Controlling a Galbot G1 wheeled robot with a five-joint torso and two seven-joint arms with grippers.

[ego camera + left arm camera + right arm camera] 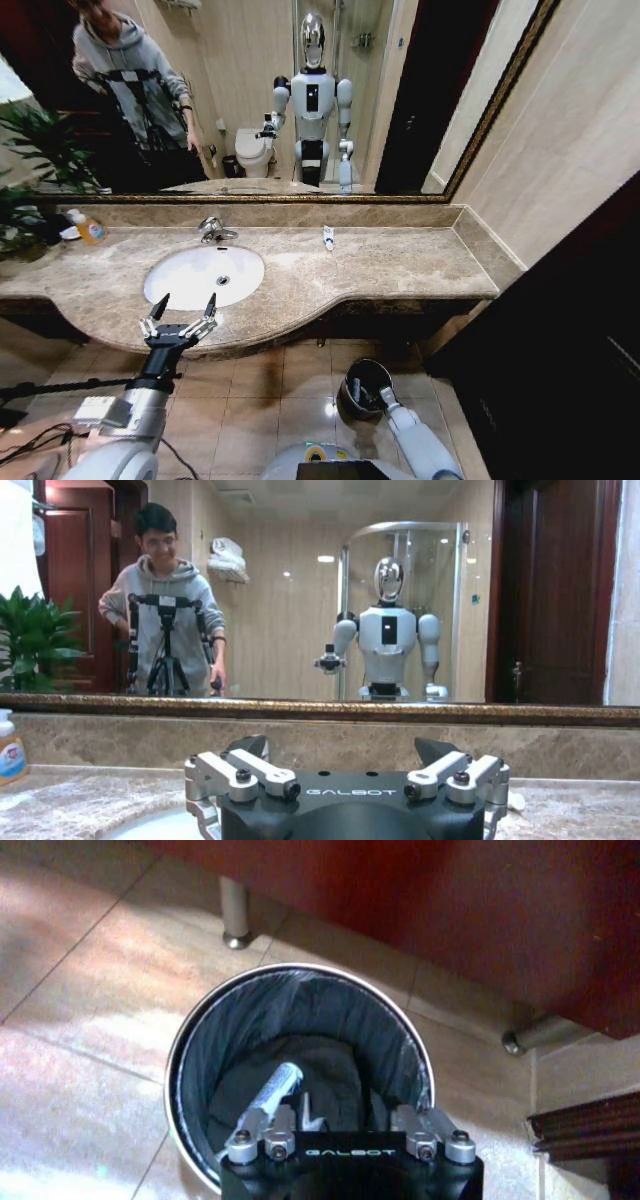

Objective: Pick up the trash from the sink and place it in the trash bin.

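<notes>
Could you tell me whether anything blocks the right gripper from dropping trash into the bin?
Nothing visible does. The right gripper hangs directly over the open mouth of the bin, fingers spread, with a small tube already lying inside on the black liner. The left gripper is at the sink edge, open.

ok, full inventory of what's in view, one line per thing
sink: 1, white oval basin, set in the counter's left half; no trash seen in it
tap: 1, chrome, behind the basin
counter: 1, brown-beige marble, below the mirror
small tube: 1, white, on the counter right of the tap
soap bottle: 1, orange soap, counter's far left
plant: 1, green, far left
trash bin: 1, black liner, shiny rim, on the floor under the counter edge
tube in the bin: 1, whitish, leaning inside
left pincer: open, raised at the counter's front edge by the basin
right pincer: over the bin mouth
</notes>
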